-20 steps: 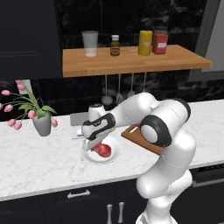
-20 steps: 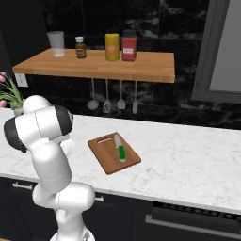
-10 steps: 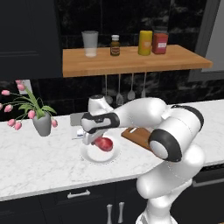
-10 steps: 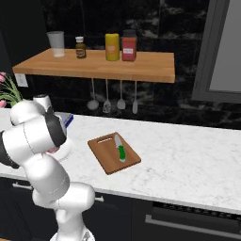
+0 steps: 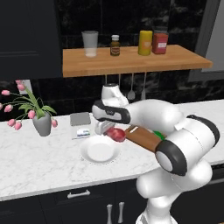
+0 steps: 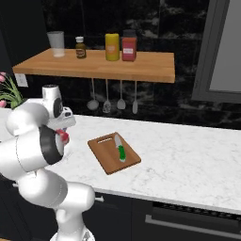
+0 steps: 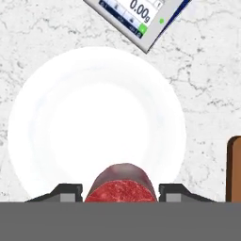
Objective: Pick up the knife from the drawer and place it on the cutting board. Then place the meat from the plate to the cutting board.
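The meat (image 5: pixel 116 134), a small red-pink slab with a mottled raw surface and a rounded edge, is clamped between the two dark fingers of the pincer (image 5: pixel 113 132) and hangs clear above the counter (image 5: pixel 39 162), just past the right rim of the plate (image 5: pixel 100 151). In the hand view the meat (image 7: pixel 123 184) sits between the fingertips (image 7: pixel 66 190) with the bare white plate (image 7: pixel 94 127) directly beneath it; the jaws are partly closed, pressed against both sides of the slab. The plate is round, plain and glossy, with a shallow raised rim. Right of it lies the cutting board (image 6: pixel 114 153), a rectangular brown wooden slab with a darker rim, and the knife (image 6: pixel 119 148) rests flat on it, green handle toward the front edge and short silver blade pointing to the wall. The counter is white marble with grey veining. Behind the plate stands a small flat scale (image 5: pixel 81 131) with a grey platform; its display (image 7: pixel 136 10) reads "0.00g". A grey pot of pink tulips (image 5: pixel 41 122) stands at the left. Above, a light-wood shelf (image 5: pixel 131 61) carries a clear glass (image 5: pixel 90 43), a small brown bottle (image 5: pixel 114 45), a yellow jar (image 5: pixel 145 42) and a red jar (image 5: pixel 160 42); their labels are too small to read. Grey utensils (image 6: pixel 113 101) hang beneath it.
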